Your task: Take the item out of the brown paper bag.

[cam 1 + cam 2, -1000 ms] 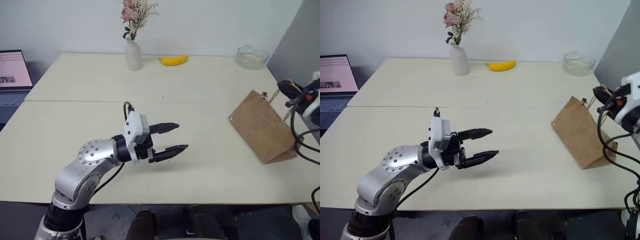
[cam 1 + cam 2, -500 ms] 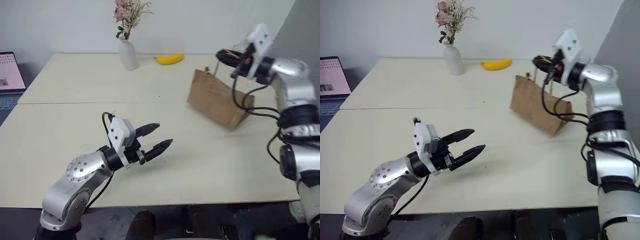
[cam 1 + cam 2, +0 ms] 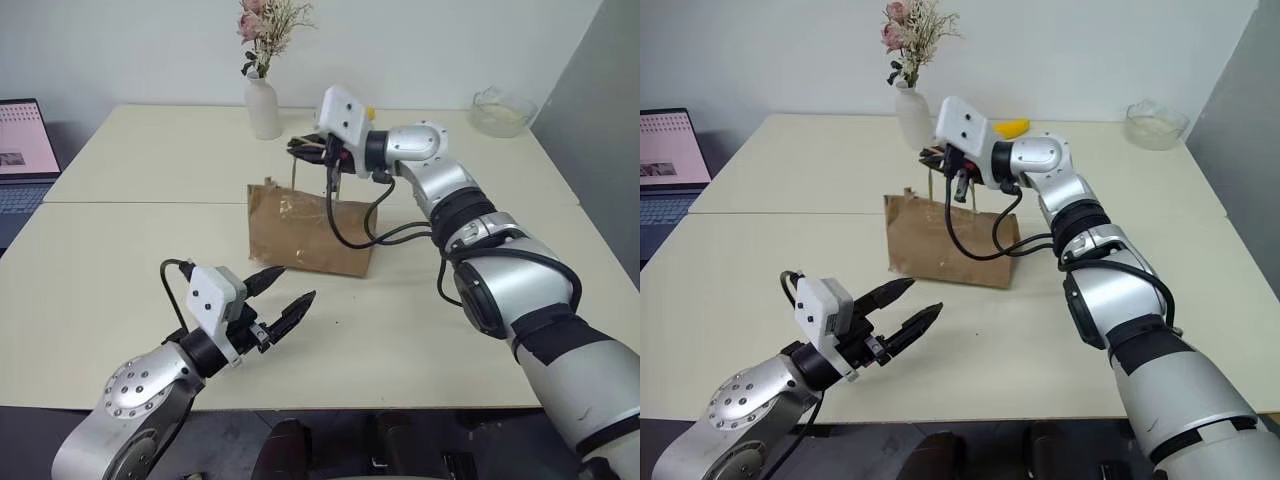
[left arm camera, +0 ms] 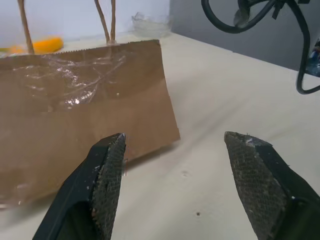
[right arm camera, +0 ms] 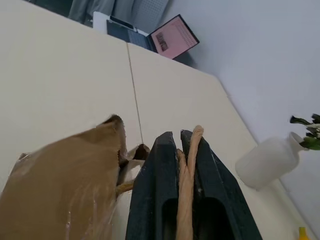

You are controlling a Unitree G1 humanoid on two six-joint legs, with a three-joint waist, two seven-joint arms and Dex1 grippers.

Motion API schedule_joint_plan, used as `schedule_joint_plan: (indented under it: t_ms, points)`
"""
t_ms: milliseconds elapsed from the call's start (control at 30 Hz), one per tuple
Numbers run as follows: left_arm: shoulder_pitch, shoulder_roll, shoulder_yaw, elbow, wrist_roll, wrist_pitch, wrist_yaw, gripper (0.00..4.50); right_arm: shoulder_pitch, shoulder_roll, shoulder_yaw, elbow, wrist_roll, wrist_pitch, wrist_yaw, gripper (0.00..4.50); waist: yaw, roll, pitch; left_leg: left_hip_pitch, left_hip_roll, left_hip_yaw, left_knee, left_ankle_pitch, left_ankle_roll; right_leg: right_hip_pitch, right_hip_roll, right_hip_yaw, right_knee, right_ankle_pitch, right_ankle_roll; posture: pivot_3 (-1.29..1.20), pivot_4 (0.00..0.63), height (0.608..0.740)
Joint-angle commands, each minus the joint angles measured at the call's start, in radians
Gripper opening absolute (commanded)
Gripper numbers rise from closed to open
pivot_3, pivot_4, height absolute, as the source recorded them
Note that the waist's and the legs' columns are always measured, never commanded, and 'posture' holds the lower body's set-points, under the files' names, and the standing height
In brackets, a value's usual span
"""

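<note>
Right hand [image 5: 179,145] clenched on the thin tan handles [image 5: 188,175] of the brown paper bag [image 3: 308,229], fingers pinched tight with the loops running between them. Holds the bag up by those handles over the middle of the pale surface [image 3: 450,330]; cannot tell whether the bottom edge touches it. Bag upright, crinkled, mouth at the top. No sight of the item; presumably hidden in the bag, cannot tell.

Left hand [image 3: 283,299] released, fingers [image 4: 107,175] spread wide, grasping nothing, hovering low over the near edge of the surface, pointing toward the bag and well short of it.

Compared with a second ago: bag carried from the far right edge to the centre, right arm now stretched across in front of the vase [image 3: 264,108]. Left hand drawn back nearer the body, opening unchanged. Banana [image 3: 1012,128] unmoved at the back.
</note>
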Motion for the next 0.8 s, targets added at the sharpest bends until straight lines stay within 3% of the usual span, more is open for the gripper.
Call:
schedule_joint_plan:
  t_ms: [33, 433, 800]
  points:
    - [0.017, -0.007, 0.011, -0.052, 0.021, -0.036, 0.013, 3.30, -0.053, 0.011, -0.016, -0.003, -0.013, -0.039, -0.023, 0.01, -0.001, 0.000, 0.000, 0.000, 0.000, 0.000, 0.000, 0.000, 0.000, 0.000, 0.000, 0.000, 0.000, 0.000, 0.000, 0.00, 0.150, 0.740]
    - [0.003, -0.005, 0.001, -0.026, 0.050, -0.064, 0.004, 3.30, -0.106, 0.022, 0.010, 0.023, -0.104, -0.124, -0.141, 0.01, -0.004, 0.000, 0.000, 0.001, 0.001, -0.002, 0.000, 0.000, 0.000, -0.001, 0.001, -0.002, 0.005, -0.003, 0.000, 0.00, 0.150, 0.740]
    - [-0.016, -0.008, -0.026, -0.027, 0.065, -0.058, 0.005, 3.30, -0.067, 0.020, 0.126, 0.055, -0.284, -0.141, -0.292, 0.01, -0.004, 0.000, 0.000, 0.001, 0.001, -0.002, 0.000, 0.000, 0.000, -0.001, 0.001, -0.002, 0.005, -0.003, 0.000, 0.00, 0.150, 0.740]
